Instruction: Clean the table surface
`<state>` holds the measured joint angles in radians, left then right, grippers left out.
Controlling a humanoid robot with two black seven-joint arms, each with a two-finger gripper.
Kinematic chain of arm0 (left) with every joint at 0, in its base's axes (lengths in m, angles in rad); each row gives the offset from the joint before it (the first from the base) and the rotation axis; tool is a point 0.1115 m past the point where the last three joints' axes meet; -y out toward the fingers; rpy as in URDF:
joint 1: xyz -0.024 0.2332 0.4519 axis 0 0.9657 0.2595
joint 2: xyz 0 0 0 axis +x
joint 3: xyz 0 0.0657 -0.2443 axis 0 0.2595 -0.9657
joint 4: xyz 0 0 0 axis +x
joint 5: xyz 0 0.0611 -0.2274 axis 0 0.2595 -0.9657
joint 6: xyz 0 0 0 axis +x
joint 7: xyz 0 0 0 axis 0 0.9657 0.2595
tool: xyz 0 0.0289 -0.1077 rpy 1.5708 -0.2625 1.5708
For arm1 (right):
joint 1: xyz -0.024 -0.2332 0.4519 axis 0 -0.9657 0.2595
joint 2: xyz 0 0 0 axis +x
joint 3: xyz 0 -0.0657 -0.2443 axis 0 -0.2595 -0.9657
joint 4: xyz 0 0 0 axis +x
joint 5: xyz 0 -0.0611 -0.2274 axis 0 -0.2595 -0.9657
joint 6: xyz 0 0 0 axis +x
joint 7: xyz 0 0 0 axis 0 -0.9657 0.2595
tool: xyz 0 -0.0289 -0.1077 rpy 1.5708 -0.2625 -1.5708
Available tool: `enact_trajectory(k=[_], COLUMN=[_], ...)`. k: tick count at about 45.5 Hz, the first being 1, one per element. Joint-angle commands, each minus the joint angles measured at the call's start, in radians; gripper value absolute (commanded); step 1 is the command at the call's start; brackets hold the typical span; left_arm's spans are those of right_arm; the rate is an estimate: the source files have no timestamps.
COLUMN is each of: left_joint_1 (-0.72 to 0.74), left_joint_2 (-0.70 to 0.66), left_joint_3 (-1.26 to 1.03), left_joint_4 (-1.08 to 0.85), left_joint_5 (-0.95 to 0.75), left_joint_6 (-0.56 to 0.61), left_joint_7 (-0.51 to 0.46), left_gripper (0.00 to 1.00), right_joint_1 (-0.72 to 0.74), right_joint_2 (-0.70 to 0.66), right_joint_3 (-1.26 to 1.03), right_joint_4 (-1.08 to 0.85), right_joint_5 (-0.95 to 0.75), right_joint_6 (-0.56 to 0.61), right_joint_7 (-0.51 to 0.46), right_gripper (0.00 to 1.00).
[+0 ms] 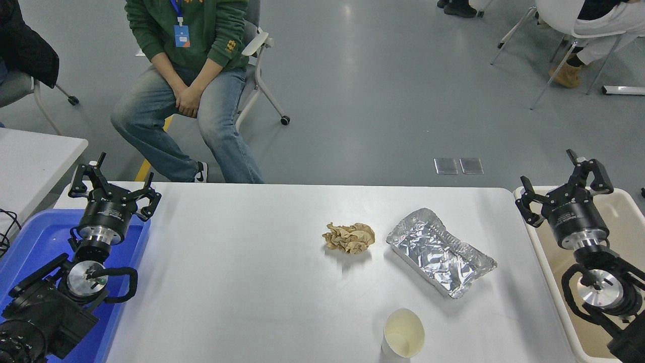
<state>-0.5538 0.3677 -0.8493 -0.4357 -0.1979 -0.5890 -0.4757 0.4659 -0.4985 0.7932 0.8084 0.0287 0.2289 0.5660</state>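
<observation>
The large white table surface fills the middle of the head view. On it lie a crumpled brown paper ball, a crushed foil tray to its right, and a white paper cup near the front edge. My left gripper is open and empty, parked over the blue bin at the left. My right gripper is open and empty, over the beige bin at the right, well right of the foil tray.
A person in a green hoodie and jeans sits on a wheeled chair beyond the table's far left edge. A smaller white table stands at the left. Chairs and another person's legs are at the far right.
</observation>
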Motion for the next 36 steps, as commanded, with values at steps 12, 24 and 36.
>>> enact_trajectory(k=[12, 24, 36], left_joint_1=[0.000, 0.000, 0.000], left_joint_2=[0.000, 0.000, 0.000], left_joint_3=[0.001, 0.001, -0.001], left_joint_4=[0.000, 0.000, 0.000], left_joint_5=[-0.002, -0.002, -0.001], left_joint_6=[0.000, 0.000, 0.000], left_joint_7=[0.000, -0.001, 0.000], left_gripper=[1.00, 1.00, 1.00], right_joint_1=[0.016, 0.025, 0.017], right_joint_2=[0.028, 0.024, -0.006], right_joint_3=[0.004, 0.003, 0.000], right_joint_4=[0.005, 0.005, 0.011], right_joint_5=[0.016, 0.016, 0.016], right_joint_6=[0.007, 0.001, 0.004], right_joint_7=[-0.005, -0.001, -0.003], right_gripper=[1.00, 1.00, 1.00])
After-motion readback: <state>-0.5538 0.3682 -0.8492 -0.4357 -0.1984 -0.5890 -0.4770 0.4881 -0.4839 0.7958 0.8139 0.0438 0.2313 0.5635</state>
